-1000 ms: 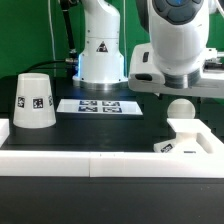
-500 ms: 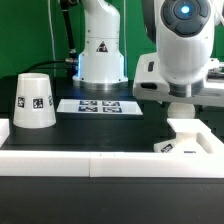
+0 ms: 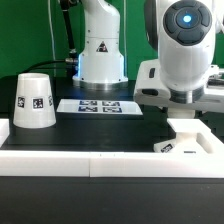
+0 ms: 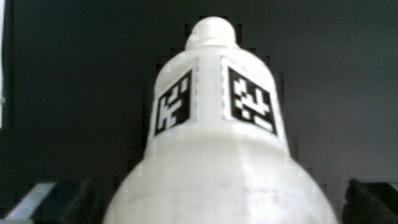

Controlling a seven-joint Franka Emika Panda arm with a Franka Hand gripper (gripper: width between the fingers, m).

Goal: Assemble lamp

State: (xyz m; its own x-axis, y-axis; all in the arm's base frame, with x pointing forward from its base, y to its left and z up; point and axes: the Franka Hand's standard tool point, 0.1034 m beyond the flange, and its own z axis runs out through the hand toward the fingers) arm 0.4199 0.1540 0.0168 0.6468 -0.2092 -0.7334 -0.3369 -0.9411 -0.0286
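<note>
In the wrist view the white bulb (image 4: 210, 130) fills the frame. It carries two black-and-white tags, and its narrow neck points away from the camera over the black table. My gripper (image 4: 199, 205) is open around the bulb's round body, with a dark finger (image 4: 39, 203) at each side. In the exterior view my arm (image 3: 185, 60) hangs over the exterior view's right and partly hides the bulb. The flat base block (image 3: 196, 138) lies just below it. The cup-like shade (image 3: 35, 100) stands upside down at the exterior view's left.
The marker board (image 3: 100, 105) lies flat at the table's middle back. The robot's white pedestal (image 3: 100, 50) stands behind it. A long white ledge (image 3: 90, 165) runs along the near edge of the black table.
My arm has moved down. The bulb, seen under the hand one second ago, is now partly hidden behind the arm. The shade and base have not moved.
</note>
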